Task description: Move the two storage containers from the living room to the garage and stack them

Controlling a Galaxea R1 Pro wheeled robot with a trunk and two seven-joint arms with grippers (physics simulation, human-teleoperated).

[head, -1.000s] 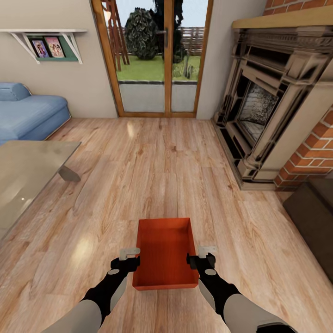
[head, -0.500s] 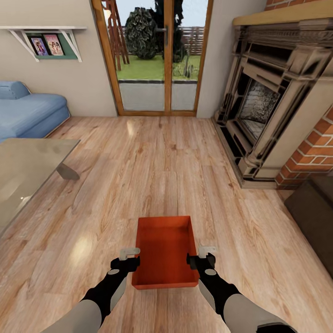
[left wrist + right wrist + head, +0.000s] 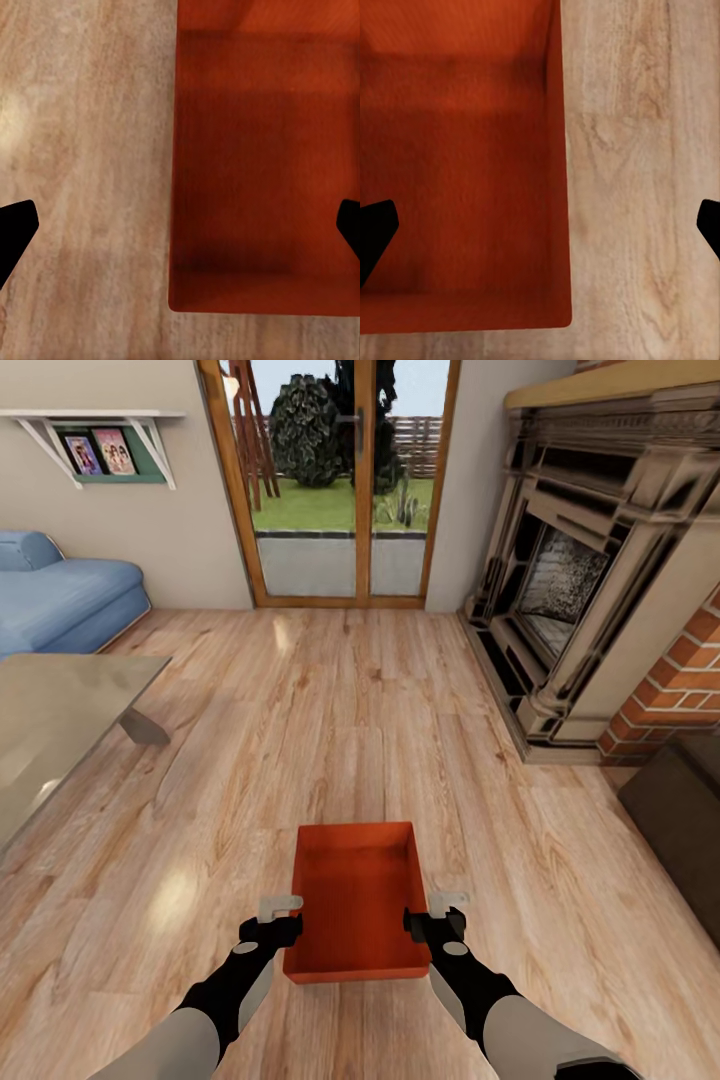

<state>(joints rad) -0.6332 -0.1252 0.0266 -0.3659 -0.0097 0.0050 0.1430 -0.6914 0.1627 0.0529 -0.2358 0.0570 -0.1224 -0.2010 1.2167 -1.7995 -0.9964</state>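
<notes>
Since the earlier frames the whole head view has shifted slightly: the fireplace, sofa and glass doors sit a little differently, and the orange-red rectangular lidless storage container (image 3: pixel 356 900) reaches a touch farther up the picture, while both arms keep their places in the view.

The container lies on the light wood-plank floor (image 3: pixel 330 730) of the living room, directly ahead of the robot, between the two arms. The left tool (image 3: pixel 272 922) stands at the container's left wall and the right tool (image 3: pixel 436 918) at its right wall. In each wrist view the two dark fingertips are spread wide, one over the container's inside and the other over the planks, with a side wall running between them; neither pinches anything.

A blue sofa (image 3: pixel 60 600) and a low glass-topped table (image 3: pixel 60 730) lie to the left, wood-framed glass doors (image 3: pixel 340 490) straight ahead, and a dark carved fireplace (image 3: pixel 590 580) with red brick (image 3: pixel 680 690) to the right.
</notes>
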